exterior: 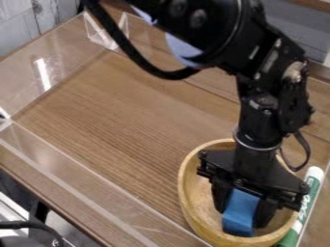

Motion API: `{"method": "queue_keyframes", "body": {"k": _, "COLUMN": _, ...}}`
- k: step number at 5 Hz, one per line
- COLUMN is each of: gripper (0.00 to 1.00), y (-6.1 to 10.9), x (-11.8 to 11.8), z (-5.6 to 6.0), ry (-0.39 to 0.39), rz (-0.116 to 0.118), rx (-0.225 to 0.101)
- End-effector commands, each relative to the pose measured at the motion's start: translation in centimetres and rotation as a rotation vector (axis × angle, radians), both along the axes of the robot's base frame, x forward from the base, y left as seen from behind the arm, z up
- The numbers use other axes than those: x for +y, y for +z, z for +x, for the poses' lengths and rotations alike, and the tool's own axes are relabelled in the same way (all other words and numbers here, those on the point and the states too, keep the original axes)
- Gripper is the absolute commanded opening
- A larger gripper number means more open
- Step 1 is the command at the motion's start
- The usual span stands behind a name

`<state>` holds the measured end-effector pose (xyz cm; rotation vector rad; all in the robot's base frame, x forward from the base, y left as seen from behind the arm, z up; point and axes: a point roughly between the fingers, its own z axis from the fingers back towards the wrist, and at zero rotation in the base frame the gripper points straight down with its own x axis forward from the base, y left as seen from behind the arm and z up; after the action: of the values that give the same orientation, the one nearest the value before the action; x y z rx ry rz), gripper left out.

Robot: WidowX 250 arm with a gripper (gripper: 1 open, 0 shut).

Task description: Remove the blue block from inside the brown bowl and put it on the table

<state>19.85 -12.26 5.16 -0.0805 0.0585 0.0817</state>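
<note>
end effector (249,205) – pointing down into bowl, clenched on block | block (241,214) – upright between fingers, inside bowl, near its floor | bowl (194,188) – on table (129,116), near right corner | handling – block looks rigid, light, smooth-faced; pinch across narrow sides, could slip on lift

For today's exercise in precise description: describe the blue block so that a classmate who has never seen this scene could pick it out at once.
Find the wood-grain table and, at its near right corner, the round light-brown wooden bowl. Inside the bowl, the black gripper points straight down with its fingers closed on the blue block. The block is the only bright blue thing there, unlike the green-and-white marker lying beside the bowl's rim.
</note>
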Motion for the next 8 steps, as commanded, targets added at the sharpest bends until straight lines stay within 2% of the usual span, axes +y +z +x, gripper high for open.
{"method": "queue_keyframes", "body": {"k": 1, "gripper": 0.00, "y": 2.3, "x": -0.3, "z": 1.2, "ry": 0.000, "rz": -0.032, "rx": -0.064}}
{"method": "queue_keyframes", "body": {"k": 5, "gripper": 0.00, "y": 5.2, "x": 0.4, "z": 1.2, "ry": -0.001, "rz": -0.034, "rx": -0.067}}
{"method": "queue_keyframes", "body": {"k": 8, "gripper": 0.00, "y": 5.9, "x": 1.5, "z": 1.2, "ry": 0.018, "rz": -0.033, "rx": -0.066}}
